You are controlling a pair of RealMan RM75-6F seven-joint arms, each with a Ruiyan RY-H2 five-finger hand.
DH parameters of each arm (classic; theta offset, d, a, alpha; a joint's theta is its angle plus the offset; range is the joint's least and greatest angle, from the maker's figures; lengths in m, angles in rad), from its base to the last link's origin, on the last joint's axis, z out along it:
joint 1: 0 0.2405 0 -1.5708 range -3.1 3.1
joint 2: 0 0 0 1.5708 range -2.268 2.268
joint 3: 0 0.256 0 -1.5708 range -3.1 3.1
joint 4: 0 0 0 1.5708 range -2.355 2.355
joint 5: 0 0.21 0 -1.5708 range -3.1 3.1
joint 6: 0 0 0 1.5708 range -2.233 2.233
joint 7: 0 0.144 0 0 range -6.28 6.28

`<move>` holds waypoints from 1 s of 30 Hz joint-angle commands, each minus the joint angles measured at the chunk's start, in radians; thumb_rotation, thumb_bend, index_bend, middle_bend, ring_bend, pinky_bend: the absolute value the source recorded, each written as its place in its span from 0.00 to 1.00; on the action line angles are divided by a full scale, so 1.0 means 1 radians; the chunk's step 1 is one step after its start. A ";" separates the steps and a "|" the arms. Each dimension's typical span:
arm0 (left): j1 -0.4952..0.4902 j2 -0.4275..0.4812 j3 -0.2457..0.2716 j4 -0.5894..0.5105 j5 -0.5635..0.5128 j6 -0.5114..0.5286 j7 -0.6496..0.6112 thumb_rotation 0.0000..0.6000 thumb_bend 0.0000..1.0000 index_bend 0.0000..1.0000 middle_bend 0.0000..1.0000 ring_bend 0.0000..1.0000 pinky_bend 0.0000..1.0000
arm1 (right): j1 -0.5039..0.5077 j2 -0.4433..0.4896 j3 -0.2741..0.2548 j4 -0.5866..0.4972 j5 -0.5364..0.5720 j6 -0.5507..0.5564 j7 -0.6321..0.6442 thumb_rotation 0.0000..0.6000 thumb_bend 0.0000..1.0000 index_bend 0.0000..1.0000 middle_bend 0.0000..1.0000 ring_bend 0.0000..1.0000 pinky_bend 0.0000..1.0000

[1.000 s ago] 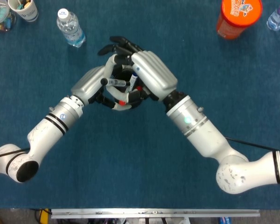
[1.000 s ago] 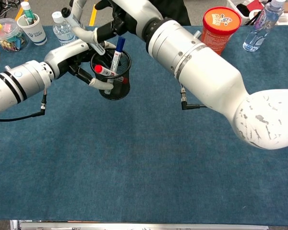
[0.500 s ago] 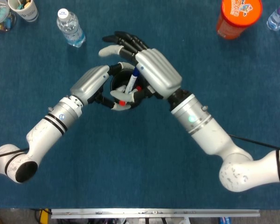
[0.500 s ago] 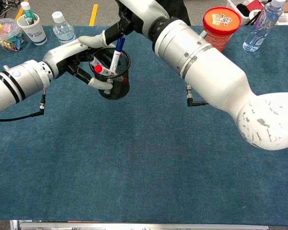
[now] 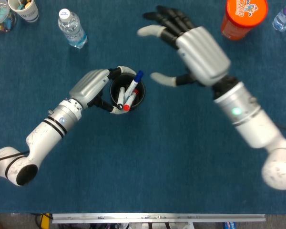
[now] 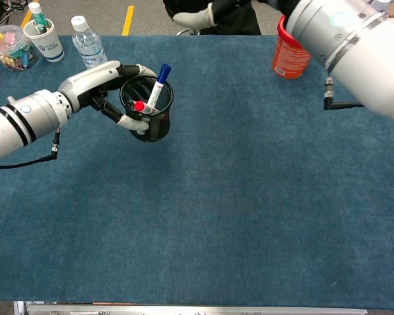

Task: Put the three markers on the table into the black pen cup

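Note:
The black mesh pen cup [image 5: 127, 94] [image 6: 148, 113] stands left of the table's middle. My left hand [image 5: 92, 87] [image 6: 100, 84] grips it around its side. Inside stand a blue-capped marker [image 5: 134, 83] [image 6: 157, 84], a red-capped marker [image 5: 127, 103] [image 6: 140, 105] and a third marker with a dark tip [image 5: 120, 98]. My right hand [image 5: 193, 45] hovers open, fingers spread, up and to the right of the cup, holding nothing; the chest view shows its forearm and only one finger [image 6: 196, 16] at the top edge.
A water bottle [image 5: 71, 28] [image 6: 87, 43] stands behind the cup on the left. A paper cup with pens [image 6: 41, 33] and a clear tub [image 6: 6, 47] sit at the far left corner. An orange canister [image 5: 243, 16] [image 6: 289, 54] and another bottle [image 5: 283, 16] stand far right.
My right hand has let go of the dark-tipped marker, opened, and pulled up and to the right, away from the cup. The dark-tipped marker now stands in the cup. The left hand stays on the cup.

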 commanded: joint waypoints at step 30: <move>0.039 -0.113 0.089 0.203 0.081 -0.003 -0.141 1.00 0.15 0.24 0.36 0.34 0.29 | -0.172 0.166 -0.127 0.056 -0.089 0.003 0.151 0.96 0.16 0.27 0.14 0.05 0.08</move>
